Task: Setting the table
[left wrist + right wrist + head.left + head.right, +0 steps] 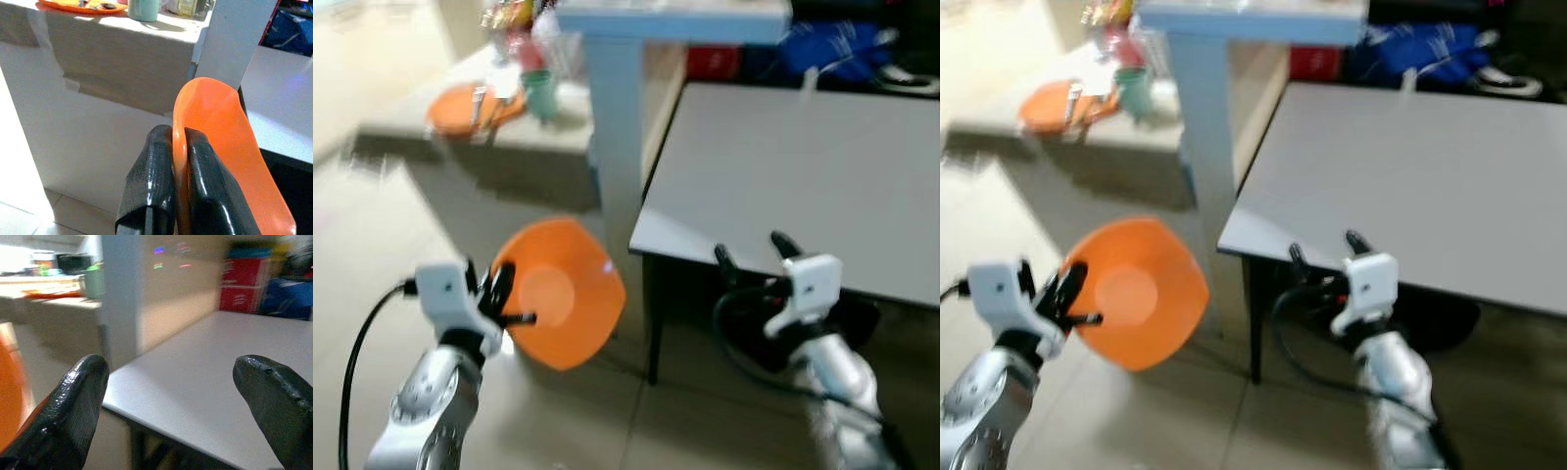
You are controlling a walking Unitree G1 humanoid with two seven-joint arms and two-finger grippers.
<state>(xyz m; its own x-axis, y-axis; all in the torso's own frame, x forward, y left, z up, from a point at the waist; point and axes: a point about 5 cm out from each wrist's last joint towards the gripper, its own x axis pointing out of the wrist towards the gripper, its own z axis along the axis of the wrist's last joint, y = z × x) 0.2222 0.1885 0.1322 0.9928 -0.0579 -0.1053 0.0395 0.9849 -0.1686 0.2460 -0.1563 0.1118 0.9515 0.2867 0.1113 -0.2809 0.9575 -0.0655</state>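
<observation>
My left gripper (502,294) is shut on the rim of an orange bowl (563,292), held in the air at the lower left, left of the grey table's (803,176) near corner. The left wrist view shows both black fingers (156,186) pinching the bowl's edge (215,147). My right gripper (754,250) stands open at the table's front edge with nothing between its fingers. On the low counter (460,132) at the back left lie an orange plate (470,108) with cutlery on it and a green cup (540,93).
A white pillar (617,127) stands between the counter and the table. Blue fabric (832,49) and a red box (713,61) sit behind the table. Tiled floor (372,245) lies to the left.
</observation>
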